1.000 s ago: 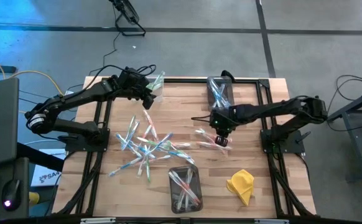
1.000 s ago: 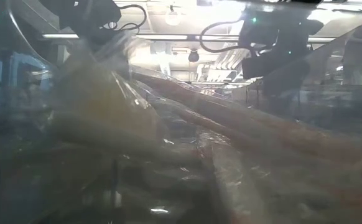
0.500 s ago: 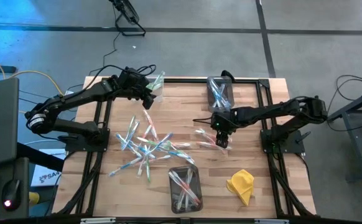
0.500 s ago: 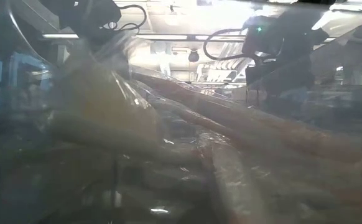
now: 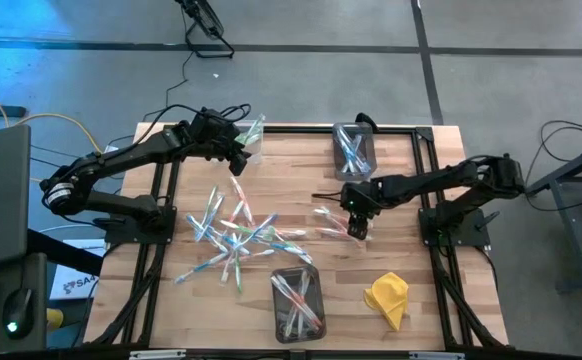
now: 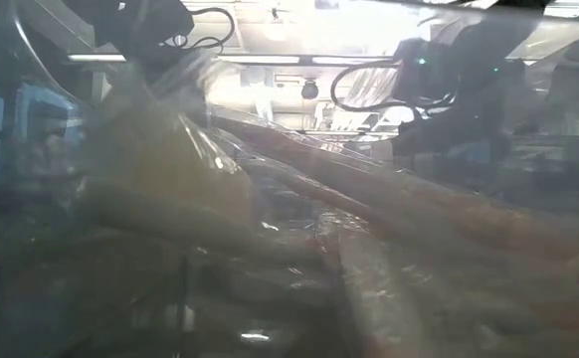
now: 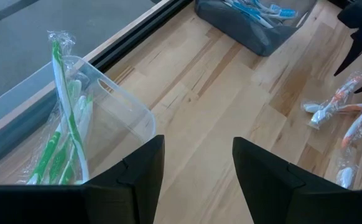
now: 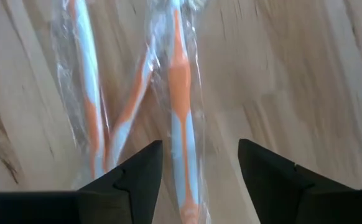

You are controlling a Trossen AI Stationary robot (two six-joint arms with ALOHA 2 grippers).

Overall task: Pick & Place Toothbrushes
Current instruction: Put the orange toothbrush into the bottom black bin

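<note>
Two claws spread: your right claw (image 5: 359, 229) straddles wrapped orange toothbrushes (image 8: 180, 93) mid-tabletop to grab one; left claw (image 5: 237, 160) waits by far-left-corner green-brush bin (image 7: 122, 106).

Overhead feed evenly lit, I read the table (image 5: 301, 170) sharply, soft shadows only. Low camera nearly useless: crinkled clear wrap against the lens, bright ceiling lights (image 6: 280, 30) flaring behind it. Right wrist feed blurred close up; left wrist feed crisp.

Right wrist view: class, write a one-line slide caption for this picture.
Open right gripper poised over three wrapped orange-and-white toothbrushes lying on the wooden table.
</note>
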